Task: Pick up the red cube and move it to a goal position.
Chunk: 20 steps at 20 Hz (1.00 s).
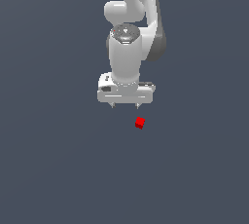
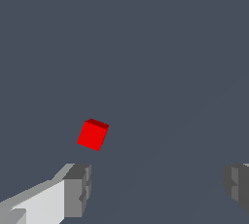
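Below the white arm, the end effector [image 1: 125, 105] points downward with its jaws spread wide and nothing between them. Red cube [image 1: 140, 122] lies on the plain grey surface [image 1: 53, 169], near the fingertips [image 2: 78, 189] but apart from them, toward the exterior view's right.

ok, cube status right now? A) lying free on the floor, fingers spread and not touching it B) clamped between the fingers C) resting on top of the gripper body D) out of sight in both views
A. The red cube lies apart from the gripper, and in the wrist view the cube sits clear of the spread fingers.
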Tool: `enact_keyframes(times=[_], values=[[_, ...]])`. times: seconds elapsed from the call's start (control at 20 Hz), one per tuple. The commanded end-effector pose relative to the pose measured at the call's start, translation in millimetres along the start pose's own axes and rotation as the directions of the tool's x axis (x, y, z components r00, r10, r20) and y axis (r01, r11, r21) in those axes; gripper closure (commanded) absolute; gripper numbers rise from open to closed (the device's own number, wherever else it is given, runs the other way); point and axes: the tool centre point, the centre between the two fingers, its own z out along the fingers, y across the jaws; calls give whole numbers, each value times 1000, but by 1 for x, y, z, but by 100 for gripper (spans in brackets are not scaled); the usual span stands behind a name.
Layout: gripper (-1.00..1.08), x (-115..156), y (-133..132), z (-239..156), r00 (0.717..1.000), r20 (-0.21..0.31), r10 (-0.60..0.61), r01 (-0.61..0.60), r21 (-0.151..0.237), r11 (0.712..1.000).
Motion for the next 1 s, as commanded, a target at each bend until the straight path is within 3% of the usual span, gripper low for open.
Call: enact_keyframes(times=[0.0,0.5,0.95], values=[[-92,0,0,0,1000,0,0,0,0,1000],[-92,-5,-11,24,999,3,51,-51,-1,999],[-92,-15,-39,88,983,11,182,-182,-4,983]])
